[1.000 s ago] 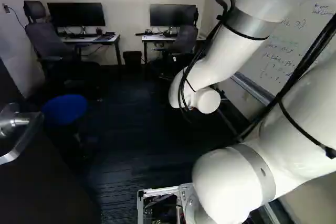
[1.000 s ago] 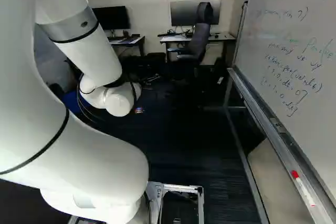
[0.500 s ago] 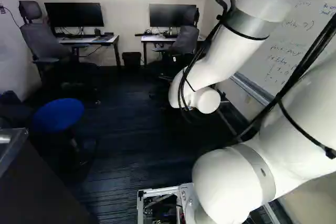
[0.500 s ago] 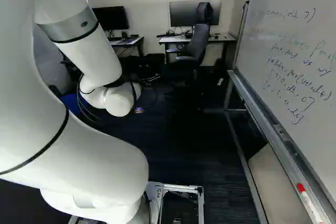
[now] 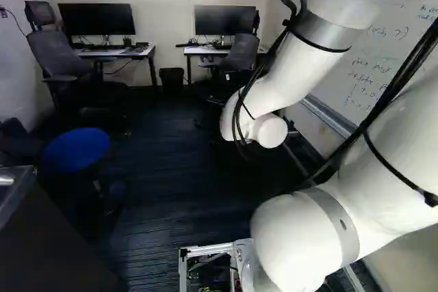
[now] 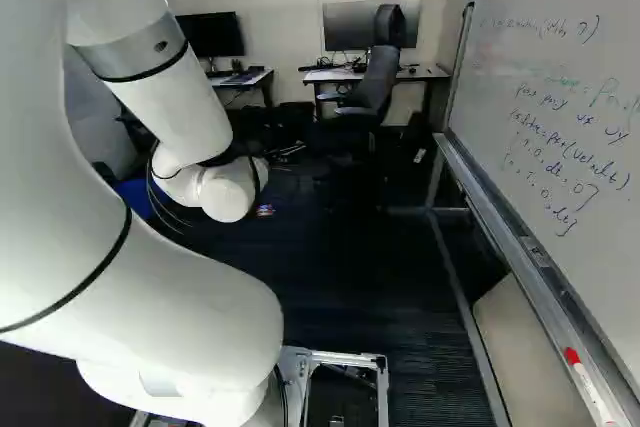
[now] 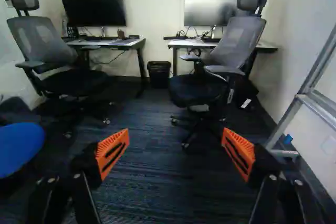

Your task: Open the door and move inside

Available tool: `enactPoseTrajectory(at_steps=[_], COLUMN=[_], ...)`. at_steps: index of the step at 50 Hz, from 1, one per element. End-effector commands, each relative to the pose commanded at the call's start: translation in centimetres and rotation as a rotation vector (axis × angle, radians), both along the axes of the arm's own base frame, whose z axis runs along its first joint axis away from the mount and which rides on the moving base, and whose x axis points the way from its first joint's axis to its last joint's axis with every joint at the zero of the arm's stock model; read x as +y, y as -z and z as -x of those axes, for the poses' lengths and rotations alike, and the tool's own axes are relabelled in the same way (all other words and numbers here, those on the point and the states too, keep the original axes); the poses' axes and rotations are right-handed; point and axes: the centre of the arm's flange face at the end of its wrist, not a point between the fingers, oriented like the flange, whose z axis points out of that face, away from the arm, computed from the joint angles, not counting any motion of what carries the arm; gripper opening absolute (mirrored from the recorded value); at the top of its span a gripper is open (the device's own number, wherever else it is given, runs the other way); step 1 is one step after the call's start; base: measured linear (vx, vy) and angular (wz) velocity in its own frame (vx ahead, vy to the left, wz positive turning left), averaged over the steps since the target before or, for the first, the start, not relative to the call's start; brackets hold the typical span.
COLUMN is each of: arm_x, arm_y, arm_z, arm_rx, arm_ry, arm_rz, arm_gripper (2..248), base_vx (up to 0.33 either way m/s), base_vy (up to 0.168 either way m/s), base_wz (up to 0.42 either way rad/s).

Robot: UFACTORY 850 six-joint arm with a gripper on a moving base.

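I take the blue stool point(image 5: 75, 150) as the reference point. The door point(image 5: 55, 244) stands open on the near side of the stool, at the lower left of the left base view; part of its metal handle point(image 5: 5, 180) shows at that view's edge. My arm point(image 5: 294, 66) extends into the room to the right of the stool. The gripper point(image 7: 175, 132) is open: its two fingers stand wide apart with the orange pads point(image 7: 112, 151) facing each other and nothing between them. It is well apart from the door.

Dark carpet point(image 5: 171, 169) runs to the right of the stool and past it. One office chair point(image 7: 50, 51) stands beyond the stool; a second office chair point(image 7: 220, 61) is farther right of it. The wastebasket point(image 7: 159, 74) sits between these chairs, beyond the stool by the far wall. The whiteboard point(image 6: 550, 107) stands across the carpet from the stool, with a red-capped marker point(image 6: 590, 385) on its ledge.
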Motion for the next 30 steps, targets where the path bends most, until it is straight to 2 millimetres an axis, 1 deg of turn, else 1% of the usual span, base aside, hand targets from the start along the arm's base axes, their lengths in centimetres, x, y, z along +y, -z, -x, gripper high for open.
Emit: enactPoseTrajectory(at_steps=[15, 30], arm_x=[-0.8, -2.2], arm_y=[0.5, 1.7], arm_z=[0.8, 2.6], arm_rx=[0.020, 0.060], arm_ry=[0.019, 0.058], arm_rz=[0.003, 0.009], arm_gripper=[247, 247], base_vx=[0.000, 0.000], base_vy=[0.000, 0.000], base_wz=[0.000, 0.000])
